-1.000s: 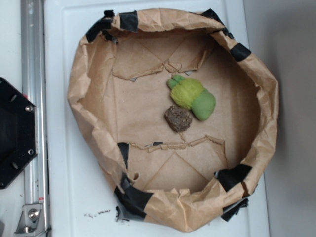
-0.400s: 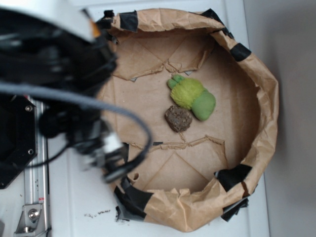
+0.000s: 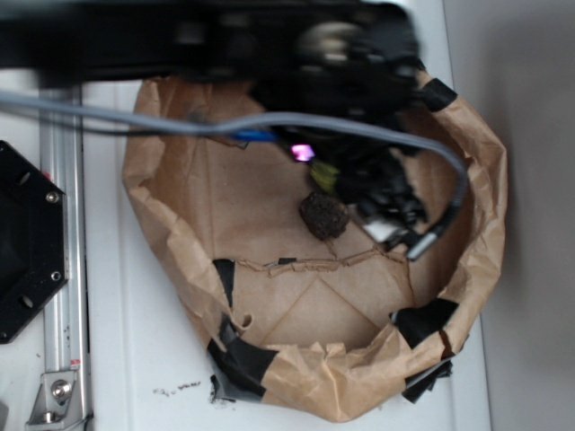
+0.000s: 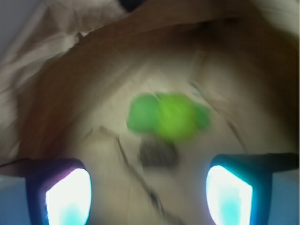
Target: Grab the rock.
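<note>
Gripper point(image 4: 148, 190) fingers were seen spread wide and empty in the blurred wrist view. Ahead at 12 o'clock, between the jaws' lines, the rock point(image 4: 159, 153) was found on the paper floor (the green toy point(image 4: 168, 116) lay just beyond).

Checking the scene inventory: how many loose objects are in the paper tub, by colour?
Dark brown rough rock: 1
Green-and-yellow soft toy: 1
Total: 2
</note>
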Motion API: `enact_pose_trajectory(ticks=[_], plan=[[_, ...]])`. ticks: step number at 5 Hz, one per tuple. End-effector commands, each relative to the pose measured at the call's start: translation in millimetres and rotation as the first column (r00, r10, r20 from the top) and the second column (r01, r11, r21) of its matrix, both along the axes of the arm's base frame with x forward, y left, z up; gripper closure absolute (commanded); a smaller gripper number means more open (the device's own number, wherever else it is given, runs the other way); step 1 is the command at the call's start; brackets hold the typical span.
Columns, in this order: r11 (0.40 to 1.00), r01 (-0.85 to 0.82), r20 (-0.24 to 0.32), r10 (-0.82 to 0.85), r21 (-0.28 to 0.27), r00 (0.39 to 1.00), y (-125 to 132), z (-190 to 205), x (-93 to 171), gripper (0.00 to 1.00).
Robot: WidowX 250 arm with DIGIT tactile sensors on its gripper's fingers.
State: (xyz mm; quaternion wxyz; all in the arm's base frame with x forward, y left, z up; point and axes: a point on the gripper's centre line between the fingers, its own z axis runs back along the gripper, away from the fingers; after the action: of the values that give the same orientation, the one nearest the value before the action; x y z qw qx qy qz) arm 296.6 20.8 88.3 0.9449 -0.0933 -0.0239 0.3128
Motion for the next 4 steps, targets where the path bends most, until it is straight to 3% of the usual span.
enact_pose_trajectory(ticks=[1, 4], plan=[[0.993, 0.116, -0.11, -0.113, 0.016, 0.987, -15.7, -51.9, 7.8, 0.0], [0.979, 0.2, -0.177, -0.192, 0.029, 0.965, -32.5, -60.5, -29.0, 0.0]])
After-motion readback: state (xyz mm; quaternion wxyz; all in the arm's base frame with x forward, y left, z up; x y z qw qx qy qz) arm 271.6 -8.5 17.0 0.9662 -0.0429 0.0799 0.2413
